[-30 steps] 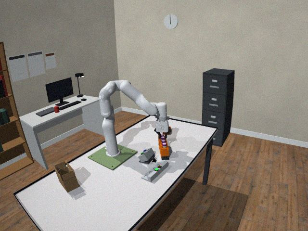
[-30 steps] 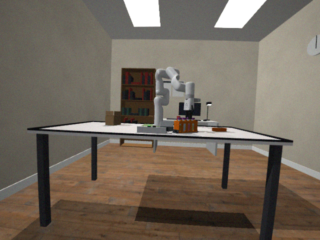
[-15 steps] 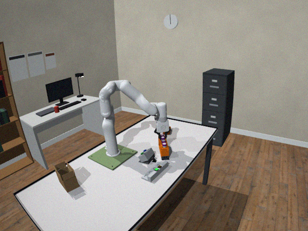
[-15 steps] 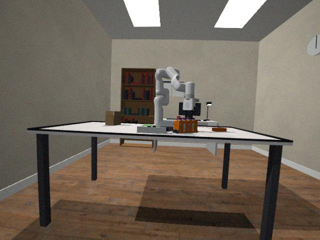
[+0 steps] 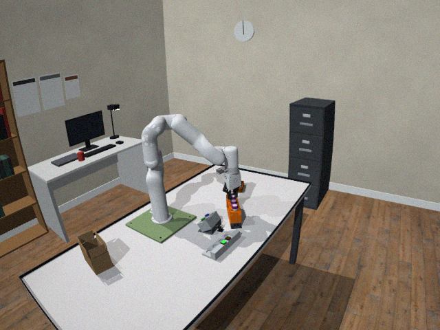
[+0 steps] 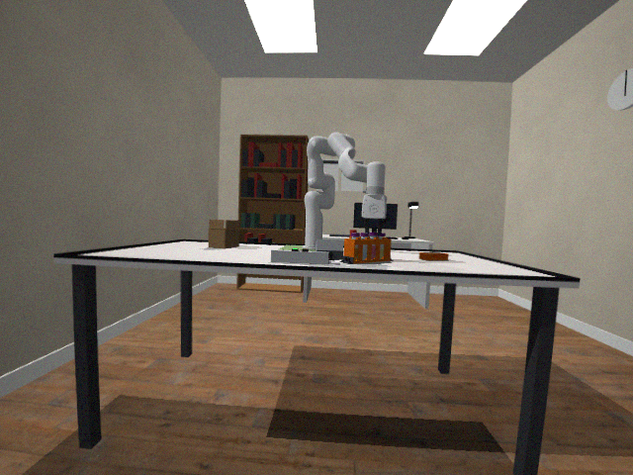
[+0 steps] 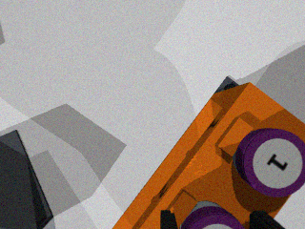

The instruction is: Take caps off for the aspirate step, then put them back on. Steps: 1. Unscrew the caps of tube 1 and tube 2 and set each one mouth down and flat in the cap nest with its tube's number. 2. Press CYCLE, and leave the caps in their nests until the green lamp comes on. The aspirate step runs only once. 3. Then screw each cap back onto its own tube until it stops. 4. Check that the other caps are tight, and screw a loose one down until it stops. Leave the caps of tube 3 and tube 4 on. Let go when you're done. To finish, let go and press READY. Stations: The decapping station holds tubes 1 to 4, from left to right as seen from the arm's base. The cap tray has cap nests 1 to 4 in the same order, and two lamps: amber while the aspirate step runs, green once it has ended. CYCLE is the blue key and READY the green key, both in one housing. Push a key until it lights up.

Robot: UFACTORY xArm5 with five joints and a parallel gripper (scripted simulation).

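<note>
The arm (image 5: 192, 136) is glossy white all over, built of thick rounded tubular links joined by bulbous, capsule-like joints, with no cables or screws visible. It rises from a round white flange on a flat green square base plate (image 5: 140, 227). The wrist housing (image 6: 373, 207) is a boxier white block bearing a faint round grey logo on its face. Below it the gripper (image 5: 232, 192) is darker, with black fingers.

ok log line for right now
gripper open, fingers straddle tube 2 cap | cap 1 on its tube in decapping station | green lamp lit
</note>
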